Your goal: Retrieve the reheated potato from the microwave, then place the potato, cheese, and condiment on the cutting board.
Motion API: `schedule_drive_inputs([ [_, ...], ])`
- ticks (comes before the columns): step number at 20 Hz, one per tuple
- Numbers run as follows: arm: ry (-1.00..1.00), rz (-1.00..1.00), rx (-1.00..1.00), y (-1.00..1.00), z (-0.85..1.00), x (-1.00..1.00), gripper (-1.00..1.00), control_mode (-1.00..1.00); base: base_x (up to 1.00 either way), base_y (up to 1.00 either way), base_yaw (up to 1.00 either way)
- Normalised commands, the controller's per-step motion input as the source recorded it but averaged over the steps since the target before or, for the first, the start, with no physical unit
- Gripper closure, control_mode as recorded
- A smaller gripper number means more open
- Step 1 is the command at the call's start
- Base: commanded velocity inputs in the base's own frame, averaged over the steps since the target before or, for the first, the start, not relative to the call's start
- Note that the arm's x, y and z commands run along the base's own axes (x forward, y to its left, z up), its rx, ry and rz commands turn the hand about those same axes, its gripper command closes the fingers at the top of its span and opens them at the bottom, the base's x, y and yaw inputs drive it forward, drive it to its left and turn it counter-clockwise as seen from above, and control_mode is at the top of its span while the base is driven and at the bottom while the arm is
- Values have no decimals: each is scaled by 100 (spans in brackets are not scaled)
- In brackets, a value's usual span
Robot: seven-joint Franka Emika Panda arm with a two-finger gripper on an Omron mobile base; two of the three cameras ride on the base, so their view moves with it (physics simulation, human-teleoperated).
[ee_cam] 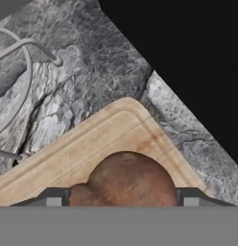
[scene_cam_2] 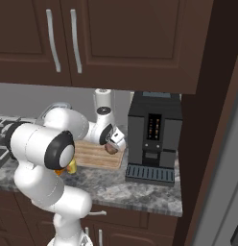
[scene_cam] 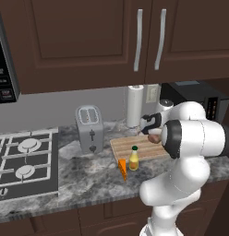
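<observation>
The brown potato (ee_cam: 128, 180) sits between the two fingers (ee_cam: 53, 198) of my gripper (scene_cam: 151, 133), which is shut on it. It hangs just above the right end of the light wooden cutting board (scene_cam: 135, 147), near that board's corner (ee_cam: 130, 113). In the right base view the potato (scene_cam_2: 111, 148) is over the board (scene_cam_2: 94, 156) beside the coffee machine. The yellow condiment bottle (scene_cam: 134, 159) stands at the board's front edge, and the orange cheese wedge (scene_cam: 122, 169) lies on the counter just left of it. The microwave (scene_cam: 5, 69) shows at the left edge.
A silver toaster (scene_cam: 90, 129) stands left of the board and a paper towel roll (scene_cam: 135, 105) behind it. The black coffee machine (scene_cam_2: 154, 139) is close on the right. A stove (scene_cam: 24, 161) takes up the counter's left. Dark cabinets hang overhead.
</observation>
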Motion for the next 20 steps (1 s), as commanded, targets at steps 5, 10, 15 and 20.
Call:
schedule_drive_inputs([
  [5,0,-3,1,0,-32,-24,-100,-100,0,0,0],
  [10,0,-1,0,0,-27,-26,-100,-100,0,0,0],
  [15,0,0,1,2,-13,-20,-100,-100,0,0,0],
  [20,-7,0,1,1,0,-21,-100,-100,0,0,0],
])
